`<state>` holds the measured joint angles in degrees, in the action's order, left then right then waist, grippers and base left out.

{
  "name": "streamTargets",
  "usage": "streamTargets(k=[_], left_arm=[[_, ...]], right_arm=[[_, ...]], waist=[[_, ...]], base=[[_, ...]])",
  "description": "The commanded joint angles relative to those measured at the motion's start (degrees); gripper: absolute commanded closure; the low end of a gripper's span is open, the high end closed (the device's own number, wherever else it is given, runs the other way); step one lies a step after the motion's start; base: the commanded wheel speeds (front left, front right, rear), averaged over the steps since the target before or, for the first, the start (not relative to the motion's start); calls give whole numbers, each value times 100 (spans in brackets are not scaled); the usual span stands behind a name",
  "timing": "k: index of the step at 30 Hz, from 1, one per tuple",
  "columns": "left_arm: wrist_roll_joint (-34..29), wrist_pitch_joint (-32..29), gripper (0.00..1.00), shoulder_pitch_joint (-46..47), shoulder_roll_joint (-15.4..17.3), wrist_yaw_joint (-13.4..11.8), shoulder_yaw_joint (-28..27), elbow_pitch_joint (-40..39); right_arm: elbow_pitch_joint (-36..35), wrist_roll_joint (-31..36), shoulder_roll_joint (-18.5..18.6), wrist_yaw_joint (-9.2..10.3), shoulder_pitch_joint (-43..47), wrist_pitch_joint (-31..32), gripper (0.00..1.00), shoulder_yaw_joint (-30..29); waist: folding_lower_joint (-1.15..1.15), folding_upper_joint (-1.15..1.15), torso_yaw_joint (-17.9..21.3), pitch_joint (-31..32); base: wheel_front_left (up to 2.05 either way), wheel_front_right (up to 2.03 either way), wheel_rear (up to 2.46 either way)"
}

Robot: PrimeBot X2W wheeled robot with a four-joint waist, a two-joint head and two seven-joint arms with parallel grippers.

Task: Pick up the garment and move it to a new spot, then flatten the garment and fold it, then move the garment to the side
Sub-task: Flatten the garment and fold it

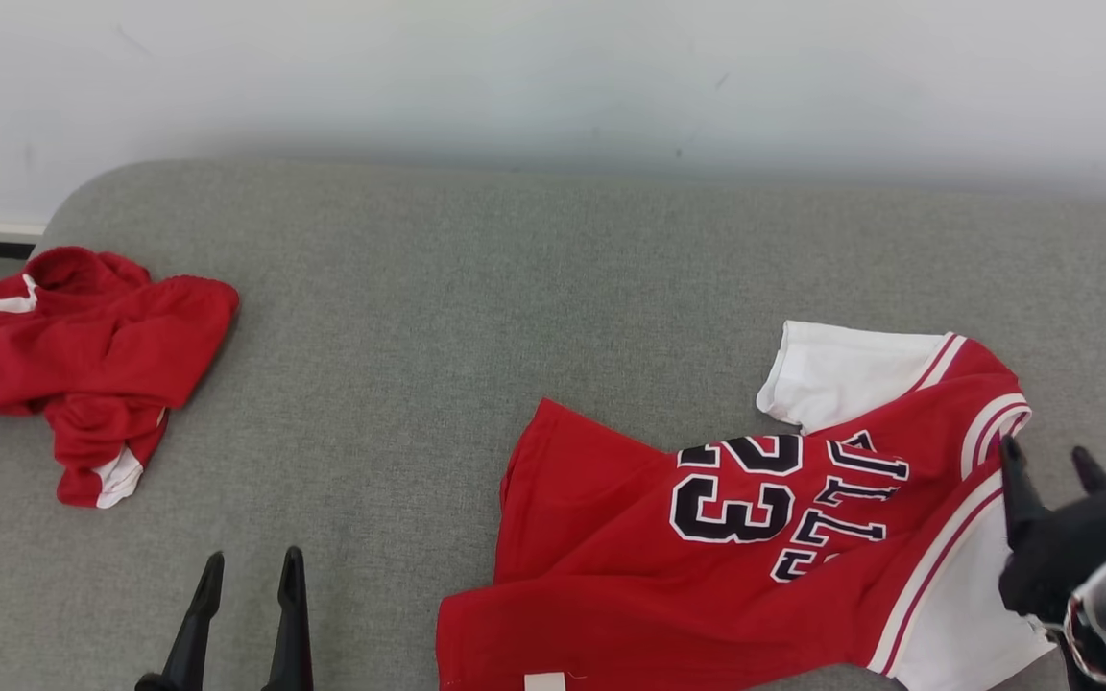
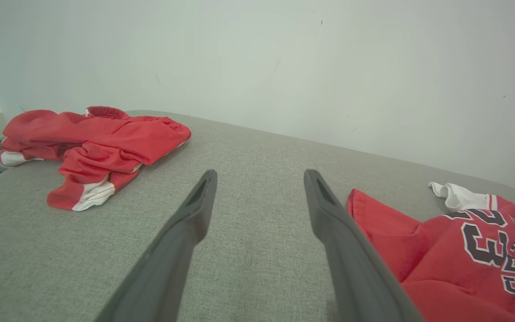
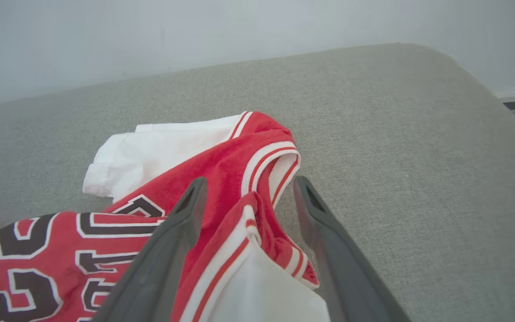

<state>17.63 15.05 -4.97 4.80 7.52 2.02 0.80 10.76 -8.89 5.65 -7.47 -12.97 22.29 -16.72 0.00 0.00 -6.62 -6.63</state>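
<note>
Head view: jersey (image 1: 611, 537) rumpled on the near right part of the surface (image 1: 467, 288); red shorts (image 1: 102, 355) bunched at its far left corner. Left pincer (image 1: 254, 557) above its near edge, wide and empty. Right pincer (image 1: 1045, 449) at its right side, over the jersey's striped trim.

Left wrist view: left pincer gaping above the surface's bare middle.

Right wrist view: right pincer wide, straddling that trim, not clamping it.

Matt cloth jersey (image 1: 601, 537), rough-woven cushion (image 1: 476, 288)

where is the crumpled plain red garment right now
The crumpled red garment with white trim lies at the head view's far left on the grey fabric surface, apart from the red number 23 jersey on the right.
</note>
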Motion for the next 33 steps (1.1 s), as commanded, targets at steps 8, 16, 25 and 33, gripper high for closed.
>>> streamTargets(k=[8,16,25,33], left_arm=[[-52,19,0,-325,-33,-9,-162,30],[-106,19,0,-516,-69,-9,-261,183],[-113,19,0,-707,-89,-9,-371,328],[-182,19,0,-814,-85,-9,-430,412]], right_arm=[[-1021,10,79,-5,1234,-1872,0,583],[-850,-78,139,-5,1959,-3081,0,1203],[-467,-131,92,-5,2453,-3597,0,1666],[-285,-170,58,-5,2498,-3630,0,1797]], waist=[[0,0,259,388],[0,0,411,688],[0,0,394,981],[0,0,399,1042]], base=[[0,0,0],[0,0,0],[0,0,0],[0,0,0]])
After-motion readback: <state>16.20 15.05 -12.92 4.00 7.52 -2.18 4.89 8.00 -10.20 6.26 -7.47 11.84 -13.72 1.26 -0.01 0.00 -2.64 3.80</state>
